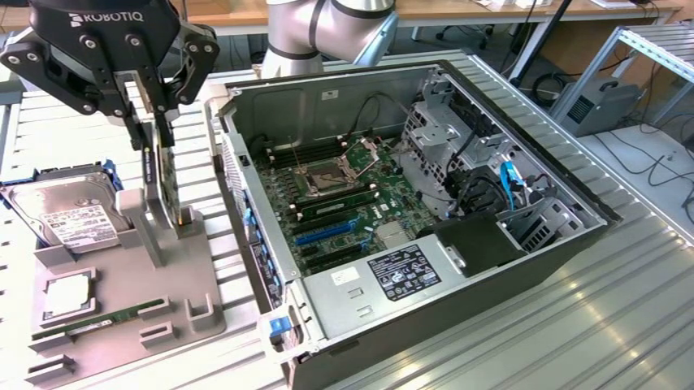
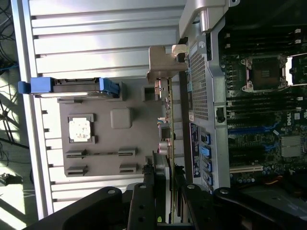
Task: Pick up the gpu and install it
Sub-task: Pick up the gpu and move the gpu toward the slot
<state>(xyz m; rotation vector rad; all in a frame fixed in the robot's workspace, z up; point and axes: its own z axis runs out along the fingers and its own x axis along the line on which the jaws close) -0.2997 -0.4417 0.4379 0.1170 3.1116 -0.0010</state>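
The gpu [image 1: 165, 180] stands on edge, a thin green board with a silver end bracket [image 2: 163, 62]. Its lower edge is at the slotted posts of the grey fixture [image 1: 119, 276]; I cannot tell whether it still rests in them. My gripper [image 1: 152, 122] comes down from above, shut on the card's upper edge. In the wrist view the card [image 2: 169, 120] shows edge-on, running away from the gripper [image 2: 170, 179], with a black finger [image 2: 160, 175] on either side. The open computer case [image 1: 233, 162] lies just to the exterior view's right of the card.
On the fixture are a hard drive [image 1: 71, 215] in a blue carrier, a CPU [image 1: 67, 296] and a RAM stick [image 1: 97, 321]. Inside the case the motherboard [image 1: 347, 203] shows blue expansion slots [image 1: 325, 231], a CPU socket [image 1: 325, 175] and drive cages [image 1: 444, 146]. Ribbed metal table all round.
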